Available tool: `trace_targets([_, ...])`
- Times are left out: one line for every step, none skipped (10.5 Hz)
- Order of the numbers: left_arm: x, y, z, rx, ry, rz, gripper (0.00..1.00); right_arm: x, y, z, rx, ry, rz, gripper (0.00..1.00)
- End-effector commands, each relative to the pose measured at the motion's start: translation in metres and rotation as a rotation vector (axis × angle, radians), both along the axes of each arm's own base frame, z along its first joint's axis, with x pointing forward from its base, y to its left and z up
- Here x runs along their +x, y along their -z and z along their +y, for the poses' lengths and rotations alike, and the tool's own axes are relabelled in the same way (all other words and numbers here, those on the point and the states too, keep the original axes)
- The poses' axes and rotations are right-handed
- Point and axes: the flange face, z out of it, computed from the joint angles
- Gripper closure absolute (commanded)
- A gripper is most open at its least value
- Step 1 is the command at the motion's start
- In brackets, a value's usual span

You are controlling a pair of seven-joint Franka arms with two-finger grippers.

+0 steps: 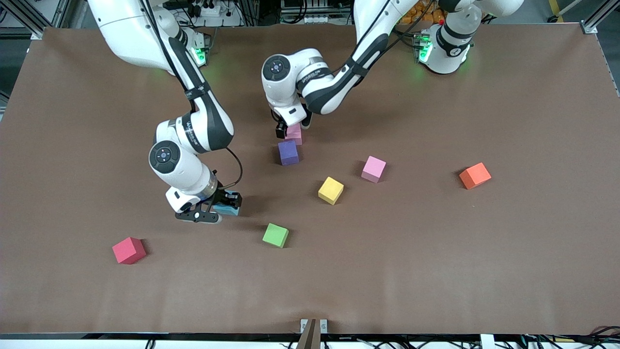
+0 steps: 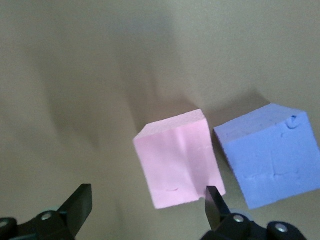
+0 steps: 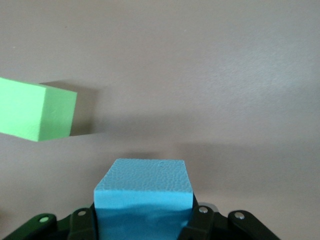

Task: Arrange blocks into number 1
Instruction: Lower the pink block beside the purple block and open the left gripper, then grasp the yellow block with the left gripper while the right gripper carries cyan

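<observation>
A pink block (image 1: 294,135) lies on the table close beside the purple block (image 1: 288,152), on the side farther from the front camera. My left gripper (image 1: 290,127) hangs open just over this pink block (image 2: 177,162); its fingertips (image 2: 215,200) stand wide apart and hold nothing, and the purple block (image 2: 272,155) shows beside it. My right gripper (image 1: 213,209) is shut on the light blue block (image 1: 225,208) (image 3: 142,195), low over the table close to the green block (image 1: 275,235) (image 3: 35,115). A second pink block (image 1: 373,168) and a yellow block (image 1: 331,190) lie apart mid-table.
A red cube (image 1: 129,250) sits toward the right arm's end, nearer the front camera. An orange cube (image 1: 474,175) sits toward the left arm's end. The brown table top (image 1: 436,266) spreads bare round them.
</observation>
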Motion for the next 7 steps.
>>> trace_targets([0.008,-0.024,0.009,0.032,0.045,-0.023,0.00,-0.008,-0.018,0.004,0.024,0.017,0.000,0.54])
trace_targets([0.014,-0.031,0.014,0.034,0.069,-0.028,0.00,-0.008,-0.021,0.003,0.028,0.019,0.001,0.54])
trace_targets([0.036,-0.036,0.026,0.028,0.074,-0.034,0.00,-0.009,-0.020,0.007,0.028,0.017,0.002,0.54])
trace_targets([0.062,-0.040,0.043,0.029,0.072,-0.033,0.00,-0.011,-0.017,0.015,0.029,0.016,0.000,0.54])
trace_targets([0.084,-0.052,0.058,0.019,0.086,-0.044,0.00,-0.016,-0.016,0.028,0.027,0.006,0.004,0.54])
trace_targets([0.109,-0.054,0.076,0.012,0.098,-0.048,0.00,-0.021,-0.014,0.037,0.022,-0.010,0.005,0.54])
trace_targets([0.134,-0.059,0.092,-0.002,0.121,-0.056,0.00,-0.025,-0.013,0.045,0.017,-0.023,0.007,0.54])
